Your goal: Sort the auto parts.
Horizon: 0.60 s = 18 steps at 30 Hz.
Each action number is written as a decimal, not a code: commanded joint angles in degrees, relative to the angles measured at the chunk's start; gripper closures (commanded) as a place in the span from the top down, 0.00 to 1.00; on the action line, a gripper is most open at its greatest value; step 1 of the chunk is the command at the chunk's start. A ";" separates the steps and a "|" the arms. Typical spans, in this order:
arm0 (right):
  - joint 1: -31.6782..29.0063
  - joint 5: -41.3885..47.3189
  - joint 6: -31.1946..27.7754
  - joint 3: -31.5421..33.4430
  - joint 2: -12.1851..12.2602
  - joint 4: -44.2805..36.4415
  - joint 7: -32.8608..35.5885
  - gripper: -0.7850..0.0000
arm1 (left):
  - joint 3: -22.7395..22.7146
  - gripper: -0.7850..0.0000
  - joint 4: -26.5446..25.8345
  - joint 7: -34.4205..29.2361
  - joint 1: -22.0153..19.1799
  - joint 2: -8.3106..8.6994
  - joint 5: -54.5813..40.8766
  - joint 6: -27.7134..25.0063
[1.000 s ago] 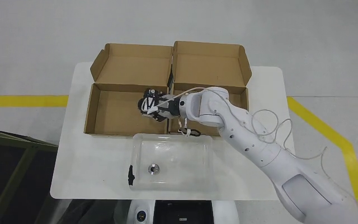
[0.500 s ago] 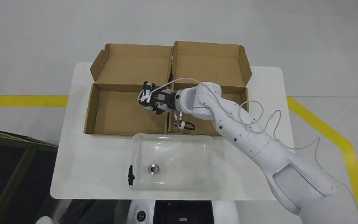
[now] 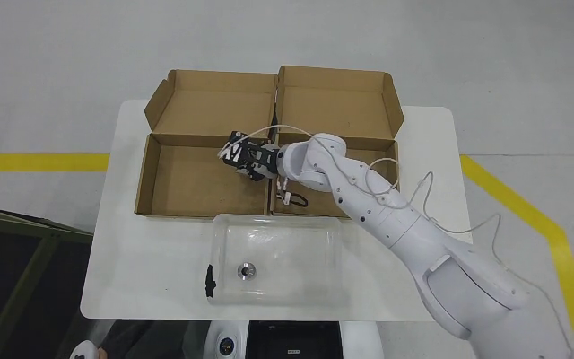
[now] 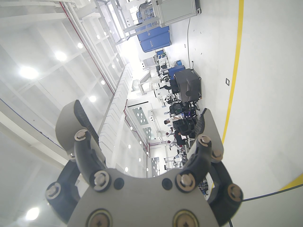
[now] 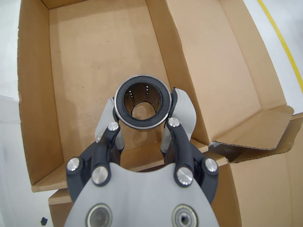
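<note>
A white table (image 3: pixel 112 260) carries two open brown cardboard boxes side by side along its far half, their lids folded back toward the far edge. The right gripper (image 5: pixel 143 105) hangs over the left box (image 3: pixel 179 179), above the far right part of its floor and close to the wall it shares with the right box (image 3: pixel 377 161). Its two fingers (image 5: pixel 184 107) pinch a short metal cylinder bearing (image 5: pixel 151 100) from either side, with the part's open bore and dark end ring facing the wrist camera; small rows of balls line the inside of the bore. The bearing is held well above the box floor. At the middle of the table's near edge sits a clear plastic container (image 3: pixel 309 235), just in front of the two boxes. A small round metal part (image 3: pixel 246 269) lies on its bottom, toward its left side, and a small dark piece (image 3: pixel 209 284) sits at the container's left rim, too small to identify. The left gripper (image 4: pixel 142 124) is away from the table, pointing out into a bright workshop hall, with its two fingers (image 4: pixel 71 116) spread wide apart.
</note>
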 commanded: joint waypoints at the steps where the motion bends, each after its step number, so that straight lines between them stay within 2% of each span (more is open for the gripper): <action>1: 0.08 -0.38 0.33 -0.14 -0.38 0.72 -0.11 0.15 | 0.00 1.00 0.00 0.00 0.00 0.00 0.00 0.00; 3: 0.09 -0.80 0.47 -0.26 -0.72 1.43 -0.22 0.25 | 0.00 1.00 0.00 0.00 0.00 0.00 0.00 0.00; 7: -0.03 -1.47 0.60 -0.34 -1.31 2.29 -0.27 0.30 | 0.00 1.00 0.00 0.00 0.00 0.00 0.00 0.00; 12: -0.20 -2.29 0.45 -0.12 -1.76 2.76 0.55 0.44 | 0.00 1.00 0.00 0.00 0.00 0.00 0.00 0.00; 15: -0.49 -2.38 0.31 0.20 -1.89 2.82 1.13 0.49 | 0.00 1.00 0.00 0.00 0.00 0.00 0.00 0.00; 16: -0.59 -2.56 0.16 0.34 -1.93 2.78 1.38 0.54 | 0.00 1.00 0.00 0.00 0.00 0.00 0.00 0.00; 18: -0.71 -2.80 0.05 0.57 -1.97 2.76 1.59 0.72 | 0.00 1.00 0.00 0.00 0.00 0.00 0.00 0.00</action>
